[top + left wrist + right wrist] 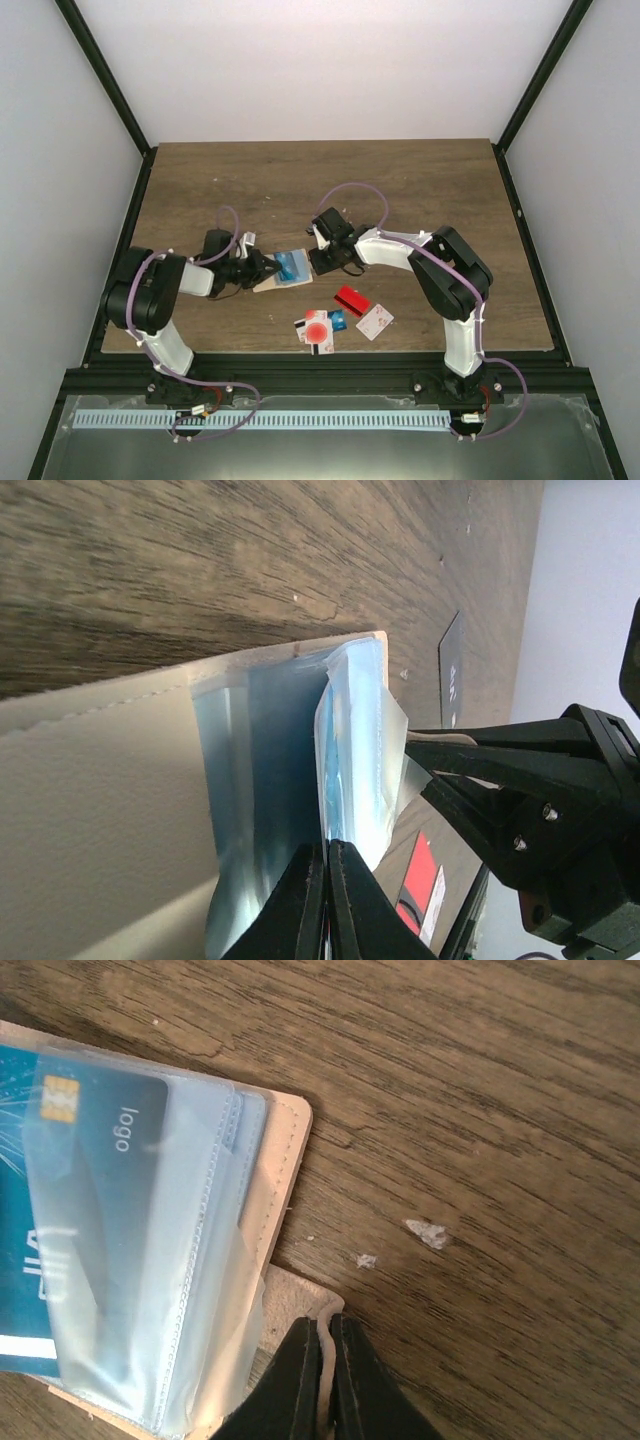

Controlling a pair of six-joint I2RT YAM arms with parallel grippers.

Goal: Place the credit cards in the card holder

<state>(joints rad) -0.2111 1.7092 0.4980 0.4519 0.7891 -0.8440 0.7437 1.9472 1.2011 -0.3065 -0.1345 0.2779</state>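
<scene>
The card holder [270, 284] lies open near the table's middle, with the blue card [90, 1160] partly under its clear sleeve. The left gripper [326, 852] is pressed together on a sleeve edge. The right gripper [326, 1328] pinches the holder's beige tab. At 5 o'clock from the holder, apart from both arms, lie the red card [352, 299], the red-dot card [317, 328] and a white card [375, 321]. Only the right wrist view shows the blue card's gold chip and the word "logo".

Top view overhead, looking down, wrist views close, sharing the card holder [285, 1150]
</scene>
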